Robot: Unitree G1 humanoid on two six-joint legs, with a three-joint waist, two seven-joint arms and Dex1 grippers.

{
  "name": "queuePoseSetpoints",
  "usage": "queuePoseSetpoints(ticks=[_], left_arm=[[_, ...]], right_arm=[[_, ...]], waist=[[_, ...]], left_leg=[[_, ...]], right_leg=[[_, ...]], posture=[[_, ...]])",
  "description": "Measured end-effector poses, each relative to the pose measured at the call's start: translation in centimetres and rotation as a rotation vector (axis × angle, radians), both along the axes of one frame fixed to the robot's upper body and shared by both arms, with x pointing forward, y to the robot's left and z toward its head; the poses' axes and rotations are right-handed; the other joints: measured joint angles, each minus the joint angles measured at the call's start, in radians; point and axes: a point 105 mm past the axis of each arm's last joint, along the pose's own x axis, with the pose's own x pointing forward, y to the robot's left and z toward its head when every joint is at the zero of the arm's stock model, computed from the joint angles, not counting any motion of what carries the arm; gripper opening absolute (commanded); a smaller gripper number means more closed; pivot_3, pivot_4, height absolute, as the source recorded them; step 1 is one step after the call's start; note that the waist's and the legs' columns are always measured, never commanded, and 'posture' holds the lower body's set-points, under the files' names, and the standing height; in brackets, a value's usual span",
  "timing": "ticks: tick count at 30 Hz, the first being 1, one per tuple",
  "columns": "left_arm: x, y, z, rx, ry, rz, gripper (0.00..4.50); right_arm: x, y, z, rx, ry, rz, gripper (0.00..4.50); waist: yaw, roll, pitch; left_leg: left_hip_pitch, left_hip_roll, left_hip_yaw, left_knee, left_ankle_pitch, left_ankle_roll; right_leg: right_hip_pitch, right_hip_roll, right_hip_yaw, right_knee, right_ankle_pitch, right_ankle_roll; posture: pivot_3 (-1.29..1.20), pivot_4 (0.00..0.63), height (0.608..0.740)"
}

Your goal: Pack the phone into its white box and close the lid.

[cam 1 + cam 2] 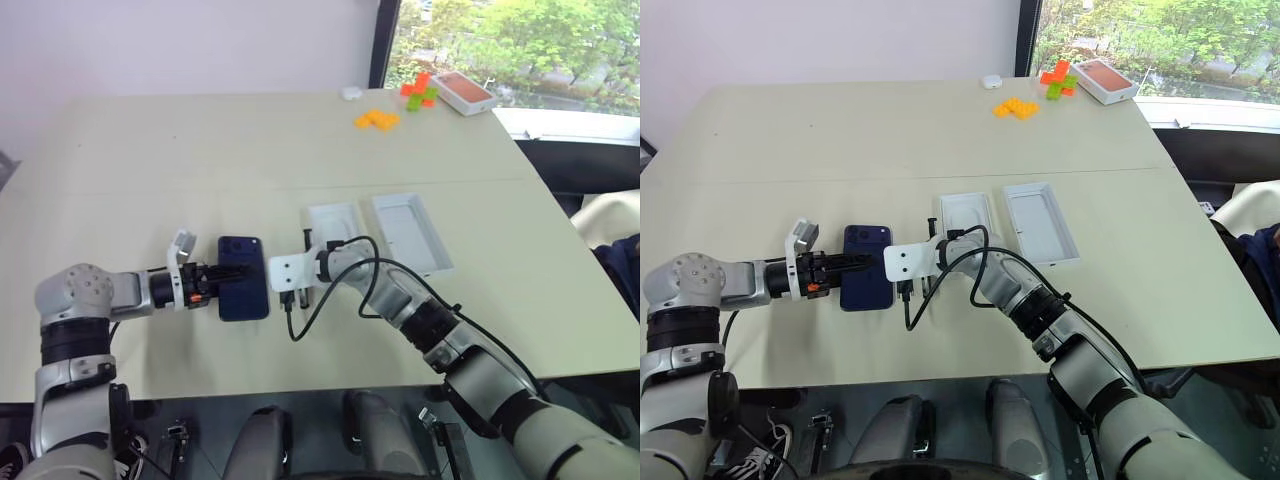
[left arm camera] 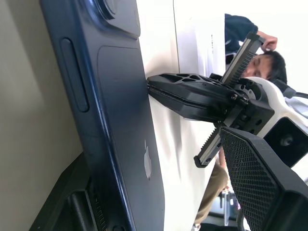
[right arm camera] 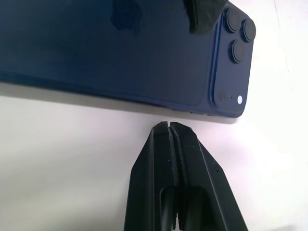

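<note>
Phone (image 1: 243, 278) sits face-down flat on the tabletop (image 1: 200, 160), camera cluster at the far end, between my two arms. Left gripper (image 1: 222, 278) comes in from the phone's left side with its fingers spread across the slab: in the left wrist view one finger runs under or along the near edge and the other hangs over the back. I can't tell if the pads are actually biting yet, so I'm not calling it a grip. Right gripper (image 3: 169, 126) is clenched tight on nothing, tip parked just beside the phone's right long edge. My read is it's there as a backstop so the phone doesn't slide while the left works a finger under the edge. White box (image 1: 336, 228) lies open-side up just past the right wrist, near the phone, and the lid (image 1: 412, 233) lies beside it on the right, inside up, so both are staged ready. Phone is not in the box yet; packing hasn't started, still at the pick-up step. Risk: glossy slab skating on a smooth top.
</note>
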Motion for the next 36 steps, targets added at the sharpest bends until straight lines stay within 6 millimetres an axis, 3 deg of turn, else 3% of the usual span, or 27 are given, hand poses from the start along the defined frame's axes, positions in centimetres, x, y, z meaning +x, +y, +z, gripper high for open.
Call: queuePoseSetpoints(ticks=[5,15,19,22,24,26,29,36], left_arm=[[-0.6,1.3,-0.4,-0.019,0.019,0.036,0.05],[-0.8,2.1,0.0,-0.126,0.035,0.072,0.01],[-0.8,2.3,0.3,-0.188,0.020,0.094,0.01],[-0.5,0.8,1.2,-0.189,-0.065,0.067,0.00],[-0.1,-0.2,2.0,-0.188,-0.121,0.057,0.00],[0.6,-1.2,3.3,-0.192,-0.181,0.055,0.00],[1.5,-3.1,4.6,-0.184,-0.243,0.059,0.00],[2.8,-11.8,5.6,-0.292,-0.209,0.012,0.00]], right_arm=[[0.1,-0.2,0.0,-0.002,-0.001,-0.004,0.00],[0.1,-0.4,0.4,0.018,0.025,-0.018,0.00],[-0.2,-1.1,4.0,0.251,0.191,-0.078,0.00],[-1.2,-2.0,9.6,0.486,0.321,-0.051,0.89],[-1.7,-3.0,11.5,0.529,0.343,-0.027,1.82],[-1.7,-5.9,11.5,0.510,0.369,-0.052,2.87],[-1.6,-10.7,9.7,0.476,0.450,-0.137,4.46],[-2.0,-18.5,7.9,0.414,0.456,-0.244,4.46]], waist=[[0.000,0.000,0.000],[0.001,0.000,0.000],[0.003,0.000,0.001],[0.010,0.000,0.001],[0.015,0.000,0.001],[0.030,-0.001,0.001],[0.041,0.000,0.001],[0.030,-0.003,0.003]], left_leg=[[-0.001,0.001,0.000,0.000,0.000,-0.001],[-0.003,0.000,-0.001,0.000,0.001,-0.001],[-0.007,0.000,-0.002,0.000,0.001,-0.002],[-0.009,0.000,-0.004,0.000,0.001,-0.002],[-0.008,-0.001,-0.005,0.000,0.001,-0.002],[-0.008,-0.002,-0.006,0.000,0.001,-0.002],[-0.008,-0.005,-0.008,0.000,0.001,-0.001],[-0.007,-0.008,-0.005,0.001,-0.001,0.002]], right_leg=[[-0.001,0.000,0.000,0.000,0.000,0.000],[-0.002,0.000,-0.001,0.000,0.000,0.000],[-0.006,-0.001,-0.001,0.000,0.000,0.000],[-0.007,-0.005,-0.004,0.000,0.001,0.000],[-0.005,-0.007,-0.005,-0.001,0.001,-0.001],[-0.003,-0.008,-0.008,-0.002,0.001,-0.001],[-0.001,-0.010,-0.010,-0.004,0.000,0.000],[0.000,-0.010,-0.007,-0.006,0.000,0.001]], posture=[[0.00,0.150,0.740],[0.00,0.150,0.740],[0.00,0.150,0.740],[0.00,0.150,0.740],[0.00,0.150,0.740],[0.00,0.150,0.740],[0.00,0.150,0.740],[0.00,0.150,0.740]])
